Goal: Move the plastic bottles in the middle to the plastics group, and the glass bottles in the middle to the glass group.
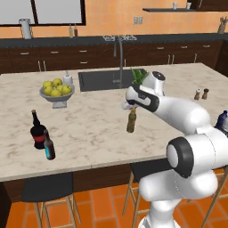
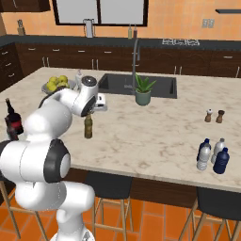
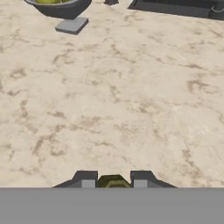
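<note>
Holding olive-brown bottle (image 1: 131,121) by neck, my gripper (image 3: 113,183) clamped on its top, fingers (image 3: 86,179) pressing either side of cap. Bottle hanging upright near middle of marble counter (image 1: 89,133), base at or just above surface; cannot tell which. Glass group, black wine bottle (image 1: 37,130) and brown blue-label bottle (image 1: 49,147), standing close together toward my left. Judging glass: rigid, smooth, slippery, breakable, weight sitting low. Neck grip likely letting body swing, so slow carrying and gentle set-down advisable.
</note>
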